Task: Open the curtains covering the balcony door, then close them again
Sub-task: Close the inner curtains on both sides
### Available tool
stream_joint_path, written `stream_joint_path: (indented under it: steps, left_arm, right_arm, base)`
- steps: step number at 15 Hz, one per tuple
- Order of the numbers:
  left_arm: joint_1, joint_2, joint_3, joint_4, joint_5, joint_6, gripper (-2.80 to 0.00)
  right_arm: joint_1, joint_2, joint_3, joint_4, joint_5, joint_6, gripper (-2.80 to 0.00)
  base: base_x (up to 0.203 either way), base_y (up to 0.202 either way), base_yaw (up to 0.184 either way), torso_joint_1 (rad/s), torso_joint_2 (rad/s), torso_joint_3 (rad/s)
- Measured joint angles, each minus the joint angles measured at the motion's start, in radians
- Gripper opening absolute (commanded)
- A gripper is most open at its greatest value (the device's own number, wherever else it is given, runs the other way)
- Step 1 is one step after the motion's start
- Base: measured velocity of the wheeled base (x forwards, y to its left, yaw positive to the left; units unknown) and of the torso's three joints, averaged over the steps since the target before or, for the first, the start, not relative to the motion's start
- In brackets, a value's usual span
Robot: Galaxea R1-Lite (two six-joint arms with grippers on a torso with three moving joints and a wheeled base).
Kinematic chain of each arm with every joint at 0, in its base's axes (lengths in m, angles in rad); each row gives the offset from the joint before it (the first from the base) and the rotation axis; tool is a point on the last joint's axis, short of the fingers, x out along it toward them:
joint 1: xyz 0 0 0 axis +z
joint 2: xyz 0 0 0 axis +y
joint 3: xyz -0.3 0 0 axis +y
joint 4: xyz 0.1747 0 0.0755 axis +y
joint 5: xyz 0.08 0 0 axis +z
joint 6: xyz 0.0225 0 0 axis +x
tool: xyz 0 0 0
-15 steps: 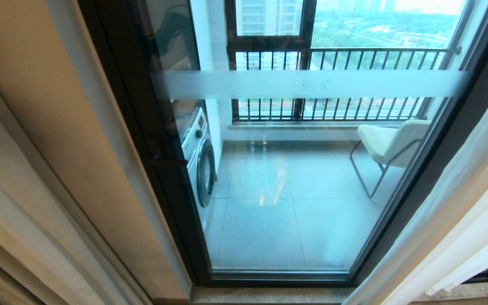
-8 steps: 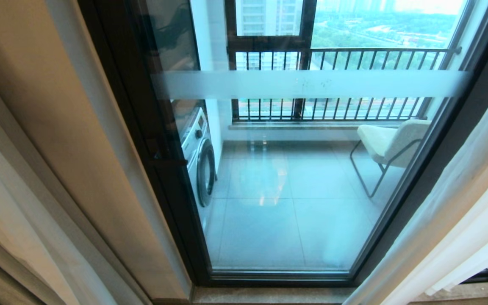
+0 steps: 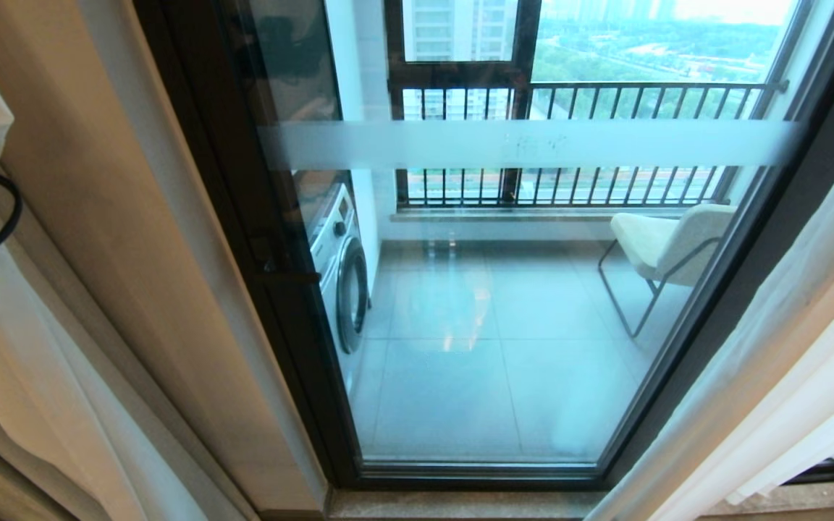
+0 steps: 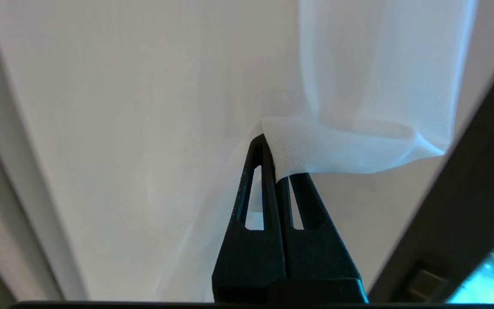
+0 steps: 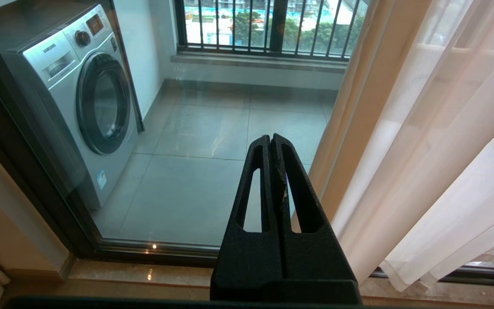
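curtains (image 4: 358, 146): two, parted | left gripper (image 4: 275, 161) pinching one

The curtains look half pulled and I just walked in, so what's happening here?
The left gripper is shut on a fold of the sheer curtains at the left of the balcony door, whose glass is uncovered in the middle. The right gripper is shut and empty, low before the glass.

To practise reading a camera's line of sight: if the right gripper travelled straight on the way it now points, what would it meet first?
Most likely the balcony door: the shut right gripper aims at its glass, beside the curtains. Depth is unclear.
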Motion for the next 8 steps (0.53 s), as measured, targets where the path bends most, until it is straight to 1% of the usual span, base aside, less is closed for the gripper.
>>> stream_joint_path:
  steps: [3,8]
  left_arm:
    - [-0.049,-0.018,0.009,0.000,-0.003,0.000,-2.80]
    - [-0.162,-0.029,0.020,0.000,0.000,0.000,-2.80]
  right_arm:
    - [0.000,0.000,0.000,0.000,0.000,0.000,-2.80]
    - [0.000,0.000,0.000,0.000,0.000,0.000,-2.80]
  base:
    - [0.000,0.000,0.000,0.000,0.00,0.000]
    - [0.000,0.000,0.000,0.000,0.00,0.000]
